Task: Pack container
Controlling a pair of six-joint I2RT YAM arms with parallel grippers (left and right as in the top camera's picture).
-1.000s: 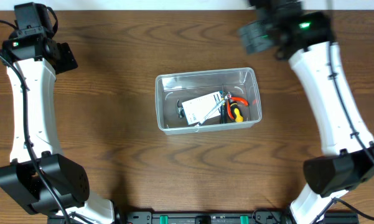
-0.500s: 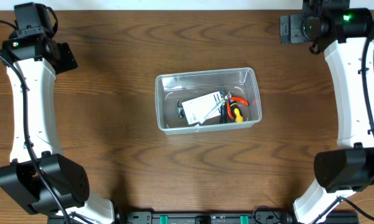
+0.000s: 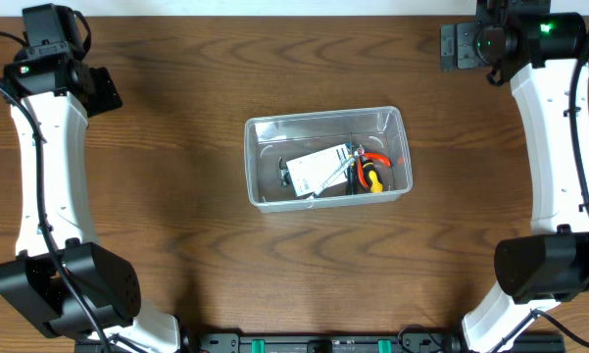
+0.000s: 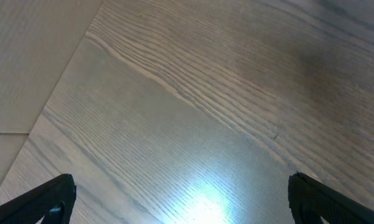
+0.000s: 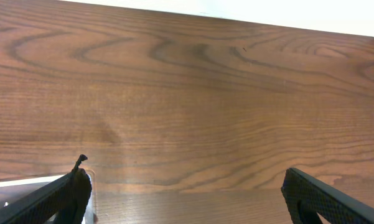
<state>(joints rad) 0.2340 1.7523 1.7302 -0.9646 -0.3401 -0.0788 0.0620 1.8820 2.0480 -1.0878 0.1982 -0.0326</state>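
Left fingers, right fingers spread, cropped; container tools overlap.

A dark brown wood-grain table is seen filling the overhead view, a bright glare is thrown on it, a white strip is shown beyond its far edge, and a paler surface is glimpsed past another edge.

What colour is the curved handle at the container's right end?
Orange-red handle, lying in the container; the overhead view shows it best.
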